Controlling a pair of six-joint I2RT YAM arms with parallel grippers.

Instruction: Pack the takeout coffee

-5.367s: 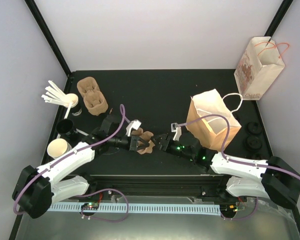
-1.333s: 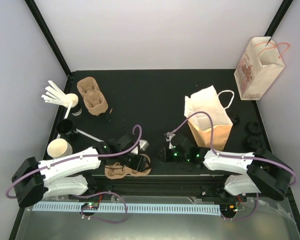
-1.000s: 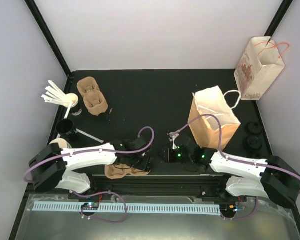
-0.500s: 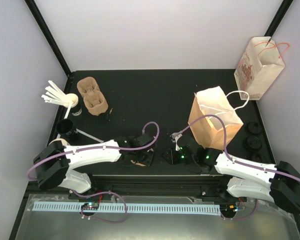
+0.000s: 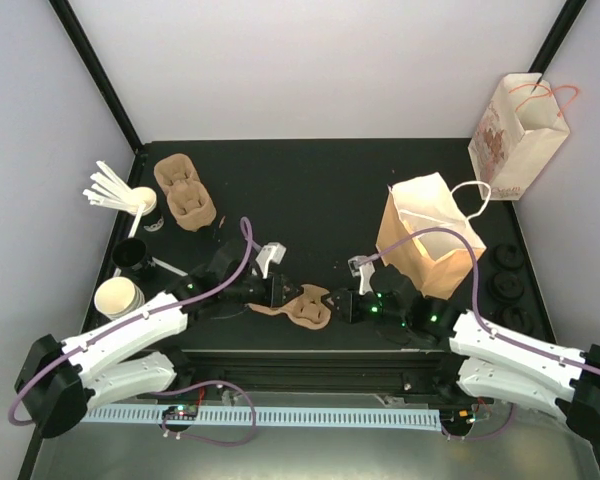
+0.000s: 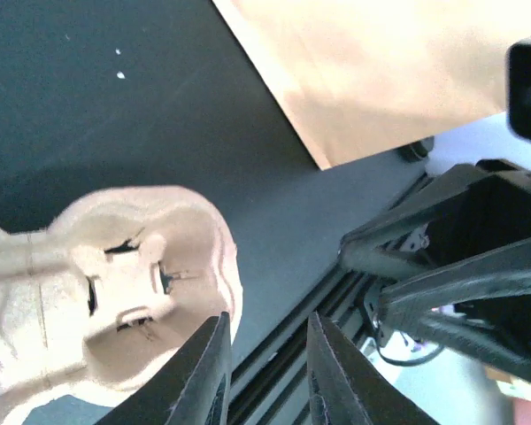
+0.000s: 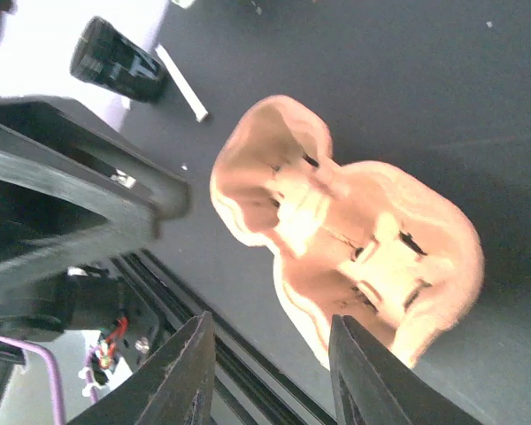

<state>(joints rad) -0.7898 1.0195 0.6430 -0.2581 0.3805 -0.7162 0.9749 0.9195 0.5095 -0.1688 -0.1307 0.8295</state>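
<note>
A cream paper cup stands at the table's left edge, far from both grippers. A brown pulp cup tray lies near the front middle. My left gripper is at its left end and my right gripper at its right end. In the left wrist view the tray sits just outside the left finger; the left gripper has a narrow empty gap. In the right wrist view the tray lies ahead, its rim by one finger; the right gripper is open.
An open brown paper bag with white handles stands behind the right arm; a printed bag is at the back right. Black lids lie at the right edge. Stirrers, spare trays and a black cup sit left.
The tray has shifted from the front edge, left of centre, to the middle between the grippers. The left gripper narrowed and moved back with it. The right gripper's jaws widened.
</note>
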